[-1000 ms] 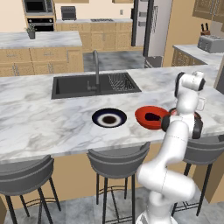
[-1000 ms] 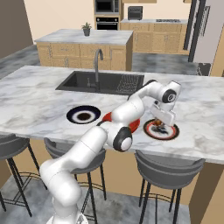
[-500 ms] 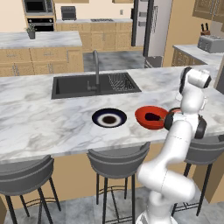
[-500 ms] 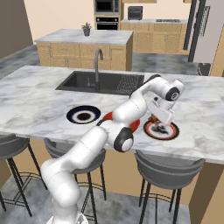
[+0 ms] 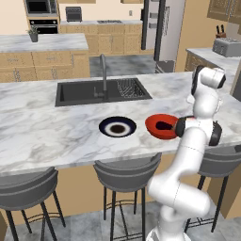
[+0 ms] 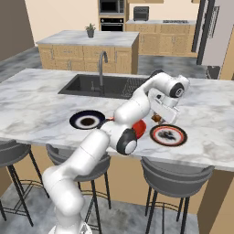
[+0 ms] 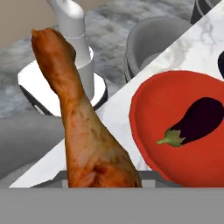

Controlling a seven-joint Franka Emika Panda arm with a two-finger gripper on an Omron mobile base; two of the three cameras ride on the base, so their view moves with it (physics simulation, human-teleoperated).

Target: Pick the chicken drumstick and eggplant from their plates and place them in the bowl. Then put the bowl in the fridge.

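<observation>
My gripper is shut on the chicken drumstick, an orange-brown leg held above the counter between the bowl and the reddish-rimmed plate. The glossy red bowl holds the dark purple eggplant. In the left base view the bowl sits right of the black-rimmed plate, with my arm across its right side. The reddish-rimmed plate lies just right of the hand, and the bowl shows partly behind my arm. The grey fridge stands far behind the counter.
A dark sink with a faucet sits behind the plates. Grey stools line the counter's near edge. A toaster stands on the side counter at the right. A kitchen island lies beyond.
The hand holding the drumstick has shifted a little left, off the reddish-rimmed plate and toward the bowl. Plates and bowl have stayed put.
</observation>
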